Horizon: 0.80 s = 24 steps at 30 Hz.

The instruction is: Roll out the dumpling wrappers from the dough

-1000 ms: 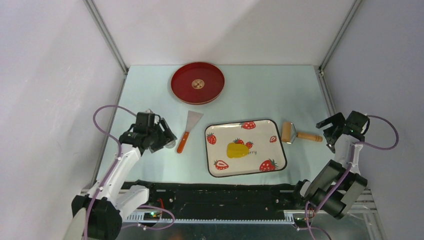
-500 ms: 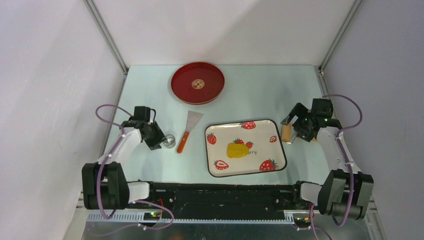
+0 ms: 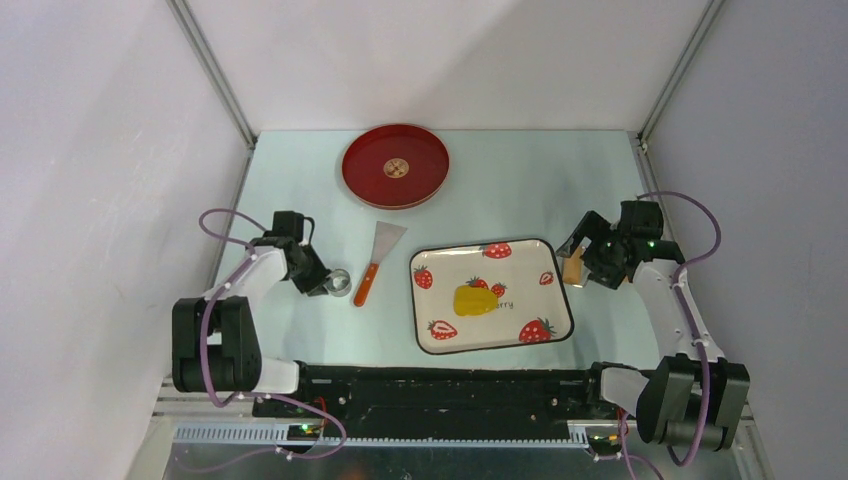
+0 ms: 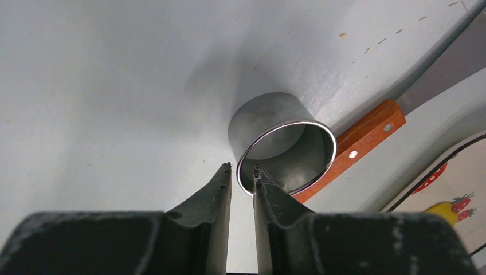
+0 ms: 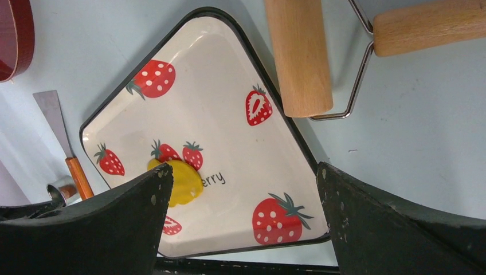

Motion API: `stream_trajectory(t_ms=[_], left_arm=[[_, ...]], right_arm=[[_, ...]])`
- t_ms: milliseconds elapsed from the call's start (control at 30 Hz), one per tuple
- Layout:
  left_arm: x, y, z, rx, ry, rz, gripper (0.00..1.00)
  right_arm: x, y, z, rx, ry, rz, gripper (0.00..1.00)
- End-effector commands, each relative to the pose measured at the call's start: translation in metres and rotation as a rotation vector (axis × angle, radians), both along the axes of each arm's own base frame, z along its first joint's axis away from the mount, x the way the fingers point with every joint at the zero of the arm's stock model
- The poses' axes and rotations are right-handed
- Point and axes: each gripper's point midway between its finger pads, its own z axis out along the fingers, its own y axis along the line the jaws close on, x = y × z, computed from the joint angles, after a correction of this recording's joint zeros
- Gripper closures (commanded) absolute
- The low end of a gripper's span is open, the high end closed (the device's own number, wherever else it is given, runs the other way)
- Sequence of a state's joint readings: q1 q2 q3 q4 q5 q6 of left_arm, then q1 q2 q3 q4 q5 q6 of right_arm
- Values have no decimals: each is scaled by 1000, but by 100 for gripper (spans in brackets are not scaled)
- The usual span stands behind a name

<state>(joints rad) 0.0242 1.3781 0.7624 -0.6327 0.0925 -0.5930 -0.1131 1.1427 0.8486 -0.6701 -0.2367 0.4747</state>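
We see the left tool [image 4: 242, 172] pinching the ring [image 4: 269, 123] by its near wall, likely to lift it for cutting. The right tool [image 5: 243, 167] stands wide open with the roller [image 5: 298, 57] just ahead, presumably its target. The dough [image 5: 183, 186] waits on the tray [image 5: 229, 86] by its left finger.

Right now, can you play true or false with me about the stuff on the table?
The dough lies on the strawberry tray. True.
The spatula lies on the tray. False: it lies on the table beside it.
The right pincer holds the wooden roller. False: it is open, holding nothing.
The left pincer has fingers either side of the metal ring's wall. True.
The red plate sits farther away than the tray. True.
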Motion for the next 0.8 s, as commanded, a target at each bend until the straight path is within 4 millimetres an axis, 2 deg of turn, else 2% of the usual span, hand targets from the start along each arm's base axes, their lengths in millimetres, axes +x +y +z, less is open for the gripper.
stream_trajectory(t_ms=[0, 100, 233, 400, 567, 733, 767], left_arm=[[14, 3, 5, 2, -48, -1, 78], [14, 3, 4, 2, -45, -4, 85], [14, 3, 5, 3, -52, -7, 99], [15, 2, 12, -6, -76, -13, 100], [24, -7, 45, -52, -195, -15, 100], [31, -26, 85, -127, -311, -45, 100], [31, -37, 91, -141, -324, -78, 100]], right_arm=[[3, 3, 19, -4, -53, 32, 1], [1, 3, 18, -3, -49, 37, 1], [1, 4, 19, 3, -52, 46, 1], [0, 5, 19, 10, -51, 56, 1], [-5, 3, 16, -4, -32, 70, 1], [-9, 4, 9, -21, -7, 114, 1], [-10, 5, 7, -20, 1, 122, 1]])
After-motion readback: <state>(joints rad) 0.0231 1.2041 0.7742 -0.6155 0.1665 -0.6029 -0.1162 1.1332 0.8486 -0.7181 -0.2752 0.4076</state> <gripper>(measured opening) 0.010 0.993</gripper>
